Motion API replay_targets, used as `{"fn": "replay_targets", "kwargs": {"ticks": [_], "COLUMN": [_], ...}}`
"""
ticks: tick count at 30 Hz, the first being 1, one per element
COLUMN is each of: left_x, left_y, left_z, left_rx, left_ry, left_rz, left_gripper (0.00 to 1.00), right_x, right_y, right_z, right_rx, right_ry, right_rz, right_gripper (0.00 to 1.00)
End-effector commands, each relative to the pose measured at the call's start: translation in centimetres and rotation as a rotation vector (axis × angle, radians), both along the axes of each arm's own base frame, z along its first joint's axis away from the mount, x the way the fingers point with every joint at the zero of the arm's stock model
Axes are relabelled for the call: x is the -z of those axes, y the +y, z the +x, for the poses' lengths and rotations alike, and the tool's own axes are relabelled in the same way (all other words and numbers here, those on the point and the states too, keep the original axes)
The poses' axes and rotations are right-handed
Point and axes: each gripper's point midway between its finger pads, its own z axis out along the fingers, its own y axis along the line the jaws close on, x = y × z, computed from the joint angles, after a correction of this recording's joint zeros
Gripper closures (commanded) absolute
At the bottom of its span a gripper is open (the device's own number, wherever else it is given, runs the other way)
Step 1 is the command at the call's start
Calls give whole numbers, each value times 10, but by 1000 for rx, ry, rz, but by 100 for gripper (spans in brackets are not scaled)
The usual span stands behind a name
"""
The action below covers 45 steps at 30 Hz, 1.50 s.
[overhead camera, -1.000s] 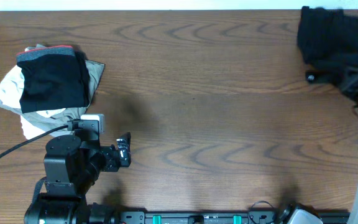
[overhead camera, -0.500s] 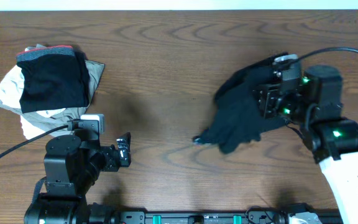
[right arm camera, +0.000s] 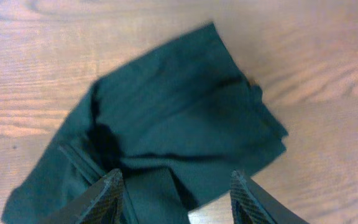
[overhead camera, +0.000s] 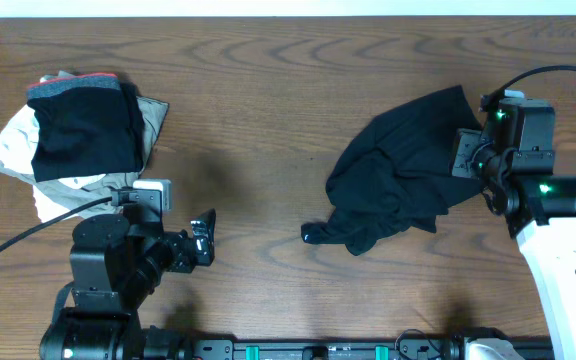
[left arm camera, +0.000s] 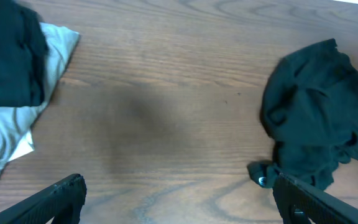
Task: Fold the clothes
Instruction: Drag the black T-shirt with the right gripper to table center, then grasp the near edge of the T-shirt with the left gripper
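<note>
Right gripper point(right arm camera: 178, 196) spread over crumpled black garment point(right arm camera: 185, 118); left gripper point(left arm camera: 179, 196) spread. Pinch single hem beneath right gripper, flatten before folding.

Black garment point(overhead camera: 398, 165) lies crumpled on tabletop point(overhead camera: 268, 90), right of centre, one narrow end trailing toward near left. Right gripper point(overhead camera: 465, 160) at garment's right edge; jaws hidden under wrist housing, green lights lit on arm. Clothes pile point(overhead camera: 78, 135) at far left: black piece with red edge on top, beige and white beneath. Left gripper point(overhead camera: 203, 240) near left, over bare wood, apart from pile.
</note>
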Motion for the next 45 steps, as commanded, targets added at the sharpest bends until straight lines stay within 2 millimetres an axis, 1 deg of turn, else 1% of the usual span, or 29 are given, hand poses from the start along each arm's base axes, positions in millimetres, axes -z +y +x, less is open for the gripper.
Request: {"fn": "replay_targets", "kwargs": {"ticks": [1, 5, 8, 9, 11, 15, 18, 19, 20, 21, 23, 24, 25, 27, 29, 30, 32, 34, 36, 37, 39, 40, 41, 42, 43, 45], "left_x": [-2, 5, 11, 13, 17, 26, 31, 33, 34, 36, 38, 39, 40, 40, 40, 39, 39, 39, 39, 39, 39, 39, 39, 39, 39, 39], "left_y": [-7, -7, -8, -8, -8, -8, -8, -8, -8, -8, -8, -8, -8, -8, -8, -9, -9, -9, -9, -9, -9, -9, -9, -9, -9, -9], "left_z": [2, 5, 8, 9, 11, 14, 17, 17, 18, 18, 19, 19, 19, 20, 20, 20, 21, 21, 21, 21, 21, 21, 21, 21, 21, 21], "left_rx": [27, 26, 25, 25, 25, 24, 24, 24, 24, 24, 23, 23, 23, 23, 23, 23, 23, 23, 23, 23, 23, 23, 23, 23, 23, 23], "left_ry": [14, 47, 76, 87, 108, 148, 174, 180, 187, 194, 205, 209, 212, 214, 211, 210, 206, 205, 205, 205, 206, 206, 207, 207, 207, 207], "left_rz": [-28, -26, -24, -23, -22, -19, -16, -16, -15, -15, -14, -14, -14, -13, -14, -14, -14, -14, -14, -14, -14, -14, -14, -14, -14, -14], "left_gripper": [2, 2, 2, 2, 2, 2, 2, 2, 2, 2, 2, 2, 2, 2, 2, 2, 2, 2, 2, 2, 2, 2, 2, 2, 2, 2], "right_x": [22, 65, 97, 106, 123, 152, 166, 169, 173, 176, 178, 176, 172, 157, 134, 117, 79, 37, 5, -5, -15, -15, -11, -6, 0, 7], "right_y": [12, 13, 28, 35, 42, 44, 59, 62, 64, 66, 73, 78, 85, 100, 114, 124, 153, 190, 227, 241, 267, 273, 273, 268, 259, 235], "right_z": [-6, -21, -29, -31, -34, -37, -37, -36, -35, -34, -32, -32, -31, -29, -25, -23, -21, -26, -35, -41, -50, -50, -46, -38, -30, -14], "right_rx": [-42, -42, -138, -175, -204, -202, -272, -278, -283, -290, -307, -323, -355, -422, -479, -525, -644, -780, -902, -948, -1023, -1025, -985, -920, -845, -709], "right_ry": [96, 263, 375, 406, 464, 553, 580, 583, 585, 587, 581, 576, 563, 528, 466, 416, 303, 171, 59, 22, -36, -48, -48, -44, -36, -27], "right_rz": [63, 69, 121, 148, 182, 199, 247, 252, 252, 250, 259, 273, 287, 303, 290, 285, 286, 288, 281, 281, 274, 255, 219, 180, 138, 63], "right_gripper": [44, 41, 35, 34, 34, 34, 34, 34, 36, 43, 72, 83, 89, 95, 95, 95, 96, 96, 95, 89, 68, 48, 39, 38, 38, 36]}}
